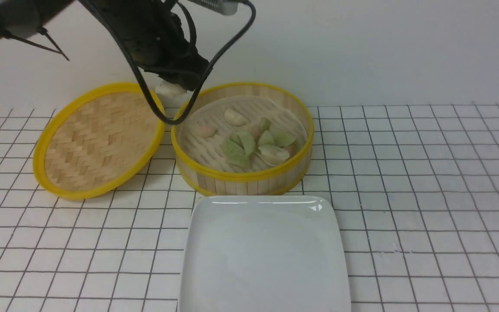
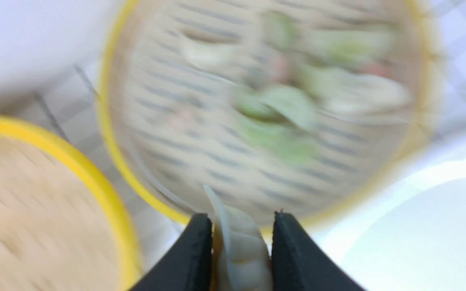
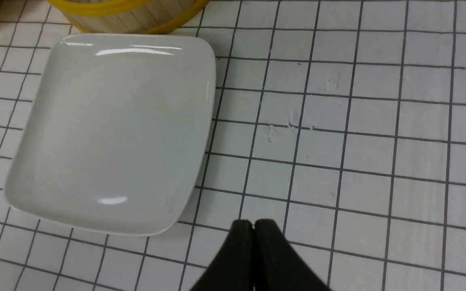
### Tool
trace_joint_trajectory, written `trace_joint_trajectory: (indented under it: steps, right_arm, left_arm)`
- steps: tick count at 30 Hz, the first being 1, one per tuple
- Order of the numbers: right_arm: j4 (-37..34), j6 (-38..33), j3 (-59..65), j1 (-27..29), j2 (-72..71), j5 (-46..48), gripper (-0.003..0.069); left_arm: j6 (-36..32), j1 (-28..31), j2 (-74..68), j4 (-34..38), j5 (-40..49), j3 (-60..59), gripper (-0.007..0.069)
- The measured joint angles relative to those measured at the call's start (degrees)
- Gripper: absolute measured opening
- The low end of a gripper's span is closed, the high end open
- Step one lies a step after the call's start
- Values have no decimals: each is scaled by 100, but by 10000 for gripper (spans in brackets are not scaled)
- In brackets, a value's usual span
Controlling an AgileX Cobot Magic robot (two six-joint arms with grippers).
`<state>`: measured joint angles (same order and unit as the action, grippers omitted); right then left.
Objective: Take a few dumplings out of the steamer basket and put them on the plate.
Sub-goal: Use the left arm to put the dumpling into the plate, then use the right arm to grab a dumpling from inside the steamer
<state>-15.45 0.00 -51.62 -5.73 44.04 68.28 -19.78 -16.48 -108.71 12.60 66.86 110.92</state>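
My left gripper [image 2: 239,226] is shut on a pale white dumpling [image 2: 239,242], held in the air above the far left rim of the steamer basket [image 1: 243,175]; from the front the dumpling [image 1: 170,89] peeks out under the black wrist. Several green and beige dumplings [image 1: 249,141] lie on the basket's slatted floor, blurred in the left wrist view. The white square plate [image 1: 264,255] sits bare just in front of the basket. My right gripper [image 3: 253,224] is shut with nothing in it, hovering over the tiles beside the plate [image 3: 111,129].
The flat woven bamboo lid [image 1: 98,138] with a yellow rim leans on the table left of the basket. A white wall runs behind. The table has a white grid-patterned cover [image 1: 427,195]. A black cable [image 1: 197,91] hangs from the left arm over the basket's rim.
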Motion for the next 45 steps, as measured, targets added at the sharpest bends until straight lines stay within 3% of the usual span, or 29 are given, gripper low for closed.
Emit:
trace_joint_trajectory:
  steps: [6,15,18,20,25,27,29,30,35,40,45]
  right_arm:
    - [-31,0,0,0,0,-7,-14]
    - [-265,0,0,0,0,-108,-14]
    - [-391,0,0,0,13,-136,-14]
    - [-570,-180,-22,0,104,-160,-14]
    - [-1109,-917,-492,0,846,-216,-14]
    - [-1333,-1135,-777,-6,1220,-288,-14]
    - [-1587,-1366,-1195,-6,1760,-354,-12]
    - [-1701,-1513,-1528,-20,2175,-399,-10]
    - [-1595,-1856,-2796,-363,3670,-477,-8]
    - [-1029,-1891,-3897,-788,4967,-519,9]
    - [-249,-1773,-5557,-1241,6894,-599,120]
  left_arm:
    - [1,-198,116,1118,356,-429,166]
    - [-3,-983,-415,693,351,-1557,172]
    - [6,-1136,-633,552,331,-1570,244]
    - [40,-1177,-696,519,325,-1580,350]
    - [85,-1177,-683,517,326,-1565,532]
    - [142,-1177,-654,485,326,-1506,536]
    - [354,-1177,-546,365,321,-1466,480]
    - [603,-1165,-362,231,321,-1454,381]
    - [1002,-1010,551,-121,332,-1528,55]
    - [1173,-863,1701,-191,345,-1919,-1]
    - [1369,-850,3181,-86,448,-2600,-6]
